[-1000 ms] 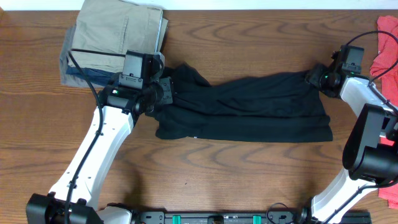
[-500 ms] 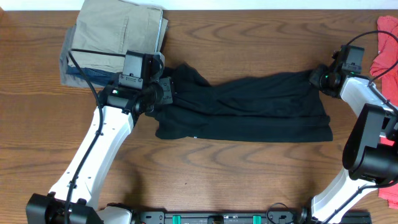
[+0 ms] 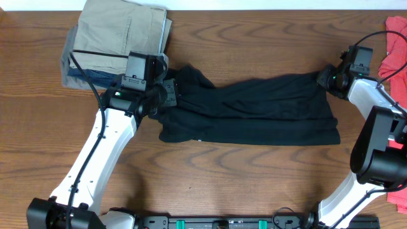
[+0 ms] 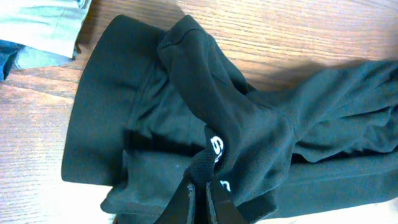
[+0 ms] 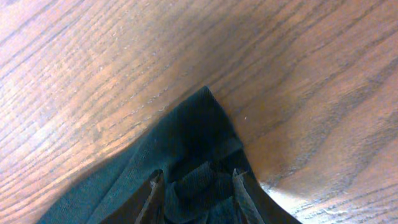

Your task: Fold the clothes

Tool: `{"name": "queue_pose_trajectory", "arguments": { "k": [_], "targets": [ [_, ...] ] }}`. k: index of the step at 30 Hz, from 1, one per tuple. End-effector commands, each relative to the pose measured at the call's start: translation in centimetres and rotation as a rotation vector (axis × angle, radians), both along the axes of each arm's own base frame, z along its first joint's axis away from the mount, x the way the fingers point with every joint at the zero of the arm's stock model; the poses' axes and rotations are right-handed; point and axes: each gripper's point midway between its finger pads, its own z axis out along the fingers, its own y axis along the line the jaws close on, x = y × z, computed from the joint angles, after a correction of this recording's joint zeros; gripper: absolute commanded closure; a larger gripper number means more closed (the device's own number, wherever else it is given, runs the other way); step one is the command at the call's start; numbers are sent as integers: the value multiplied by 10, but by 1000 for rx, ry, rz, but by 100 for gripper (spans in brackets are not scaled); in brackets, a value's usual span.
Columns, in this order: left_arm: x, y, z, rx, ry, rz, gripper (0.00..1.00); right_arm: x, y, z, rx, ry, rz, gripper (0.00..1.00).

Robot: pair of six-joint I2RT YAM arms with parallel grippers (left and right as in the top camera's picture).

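Observation:
The black shirt (image 3: 254, 114) lies as a long band across the middle of the table. My left gripper (image 3: 170, 94) is at its left end. In the left wrist view it (image 4: 202, 196) is shut on a fold of the shirt (image 4: 186, 93) next to a small white logo (image 4: 217, 146). My right gripper (image 3: 323, 77) is at the shirt's upper right corner. In the right wrist view its fingers (image 5: 198, 185) are part open around a bunched piece of the dark fabric (image 5: 186, 134) just above the wood.
A folded khaki garment (image 3: 121, 28) lies on a blue-grey one (image 3: 68, 63) at the back left, close to my left arm; both show in the left wrist view (image 4: 43, 18). A red garment (image 3: 397, 44) lies at the right edge.
My right gripper has closed partway at the shirt's upper right corner. The left arm has not moved.

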Motion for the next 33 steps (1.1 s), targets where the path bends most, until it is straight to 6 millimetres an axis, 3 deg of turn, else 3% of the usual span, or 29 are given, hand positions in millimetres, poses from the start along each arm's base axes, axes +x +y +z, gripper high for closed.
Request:
{"name": "queue_pose_trajectory", "arguments": {
  "k": [1, 7, 14, 24, 29, 33],
  "targets": [
    [1, 2, 2, -3, -3, 6, 94, 6, 0, 2, -12, -9, -2, 66],
    [1, 2, 2, -3, -3, 6, 94, 4, -4, -2, -26, 2, -16, 62],
    [2, 2, 3, -4, -10, 6, 94, 2, -3, -28, -8, 46, -27, 63],
    [2, 2, 3, -4, -10, 6, 94, 7, -5, -23, -11, 38, -29, 83],
    [2, 2, 3, -4, -10, 6, 94, 8, -10, -12, -6, 61, -37, 98],
    [3, 2, 3, -5, -12, 6, 94, 8, -13, -2, 0, 85, -44, 99]
  ]
}}
